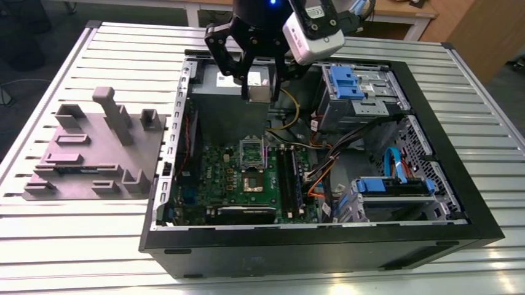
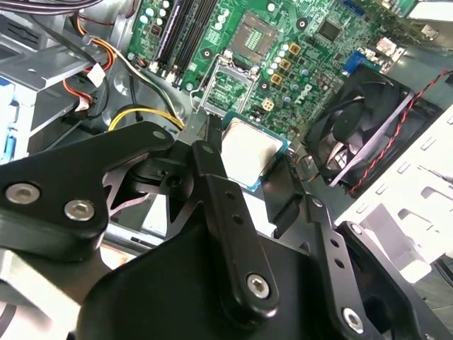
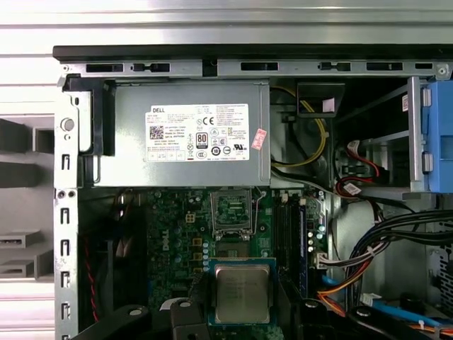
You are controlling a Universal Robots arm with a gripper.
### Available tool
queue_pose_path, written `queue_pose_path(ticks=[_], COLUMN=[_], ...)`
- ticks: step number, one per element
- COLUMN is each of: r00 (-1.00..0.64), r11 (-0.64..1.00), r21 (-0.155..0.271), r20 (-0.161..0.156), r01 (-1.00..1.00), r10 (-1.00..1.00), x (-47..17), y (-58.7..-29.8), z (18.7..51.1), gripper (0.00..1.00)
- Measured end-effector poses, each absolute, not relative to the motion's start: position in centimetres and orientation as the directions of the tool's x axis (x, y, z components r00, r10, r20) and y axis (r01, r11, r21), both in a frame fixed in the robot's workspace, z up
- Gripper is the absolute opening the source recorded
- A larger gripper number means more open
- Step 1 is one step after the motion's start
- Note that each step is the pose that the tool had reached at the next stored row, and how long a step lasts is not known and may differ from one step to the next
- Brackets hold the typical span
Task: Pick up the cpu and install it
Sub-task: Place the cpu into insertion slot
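Observation:
My gripper [image 1: 259,86] hangs over the open computer case [image 1: 459,227], shut on the cpu [image 1: 259,93]. The cpu is a flat square chip with a shiny silver top, held level between the black fingers [image 2: 212,170] in both wrist views [image 2: 249,151] [image 3: 242,292]. Below it on the green motherboard [image 1: 221,178] lies the dark square socket [image 1: 252,182] [image 2: 253,33]. The socket's metal frame [image 1: 252,153] [image 2: 230,85] [image 3: 233,212] is swung open. The cpu is well above the board and touches nothing but the fingers.
A grey power supply with a white label [image 3: 191,134] sits at the case's far wall. Memory sticks [image 1: 289,172] and orange cables [image 1: 324,175] flank the socket. A black fan [image 2: 361,134], blue drive bays [image 1: 345,83] and a grey fixture block [image 1: 90,153] on the slatted table are nearby.

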State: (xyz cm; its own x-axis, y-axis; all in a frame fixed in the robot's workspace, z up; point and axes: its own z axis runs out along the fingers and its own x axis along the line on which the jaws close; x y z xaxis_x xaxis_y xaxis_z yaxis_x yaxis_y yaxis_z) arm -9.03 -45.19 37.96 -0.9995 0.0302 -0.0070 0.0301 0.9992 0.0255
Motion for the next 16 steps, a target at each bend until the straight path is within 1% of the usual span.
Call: queue_pose_path(ticks=[16], r00=[-1.000], r11=[0.999], r21=[0.025], r20=[-0.007], r01=[0.030], r10=[0.030], x=[-8.92], y=[-45.19], z=[37.31], gripper=[0.47])
